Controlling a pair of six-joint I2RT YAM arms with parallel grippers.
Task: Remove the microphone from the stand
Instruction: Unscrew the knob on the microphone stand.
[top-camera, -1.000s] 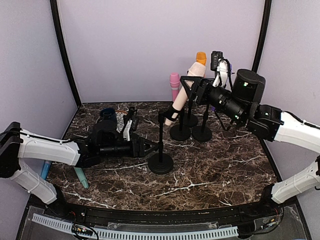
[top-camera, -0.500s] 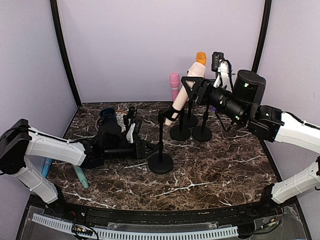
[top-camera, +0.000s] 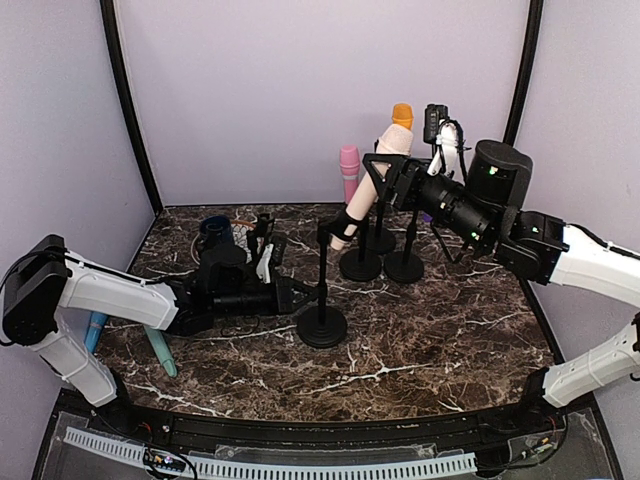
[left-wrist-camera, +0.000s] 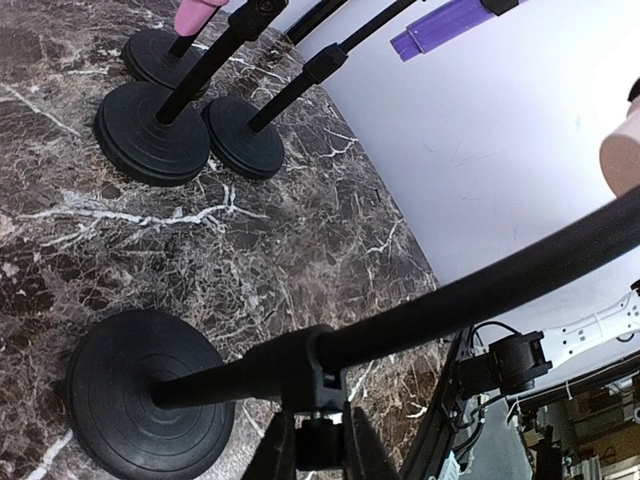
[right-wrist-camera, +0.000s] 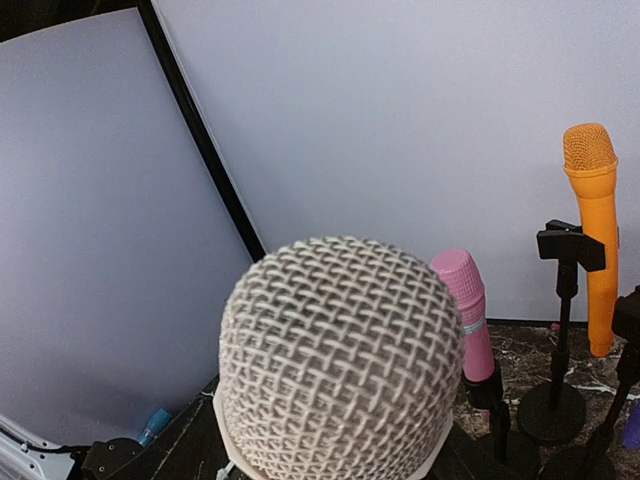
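Near the front, the left gripper (top-camera: 302, 297) is pressed together on the low pole of the stand (top-camera: 321, 327), apparently bracing it. Above, the microphone (top-camera: 368, 192) sits in the clip, its long axis tilted up and away to the right. The right gripper (top-camera: 383, 172), much the nearer, frames its upper body; whether it pinches cannot be told. A pull would likely follow that axis, where open air lies above, though the pink (top-camera: 348, 163) and orange (top-camera: 402, 115) mics crowd just behind.
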